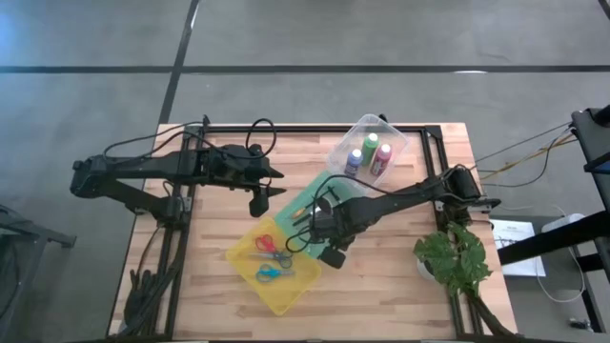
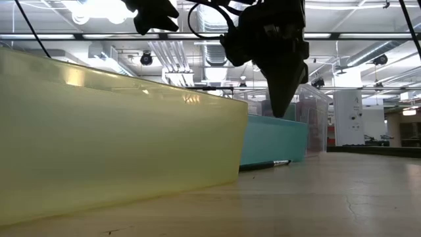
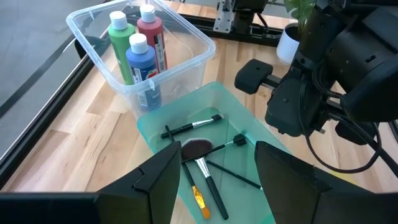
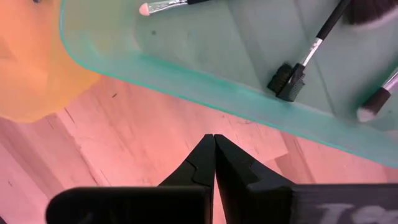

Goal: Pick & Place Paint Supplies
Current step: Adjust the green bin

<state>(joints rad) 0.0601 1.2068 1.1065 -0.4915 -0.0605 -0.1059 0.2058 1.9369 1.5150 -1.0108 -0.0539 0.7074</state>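
- Left gripper (image 1: pixel 274 181): raised over the table's left-centre, just left of the green bin's far end; jaws apart, nothing between them.
- Yellow bin (image 1: pixel 240 255): front-centre of table, touching the green bin's near side. Red-handled scissors (image 1: pixel 270 246) and blue-handled scissors (image 1: pixel 272 272) lying flat inside, side by side.
- Green bin (image 3: pixel 149 121): centre of table, between yellow bin and clear bin. Several dark-handled brushes (image 3: pixel 190 126) lying loose on its floor, some crossing; one broad soft-headed brush (image 3: pixel 198 149) among them, one long orange-tipped brush (image 3: pixel 199 199) beside it.
- Right gripper (image 4: pixel 214 163): low over bare wood just beside the green bin's rim, near the yellow bin's corner; jaws shut tight, tips together, nothing held.
- Clear bin (image 1: pixel 396 139): back-centre right of table, touching or just beside the green bin's far end. Three paint bottles upright inside, packed together: green bottle (image 3: pixel 120 45), red bottle (image 3: pixel 151 34), blue bottle (image 3: pixel 142 62).
- Potted plant (image 1: pixel 454 255): right edge of table, beside the right arm's base, well apart from the bins.
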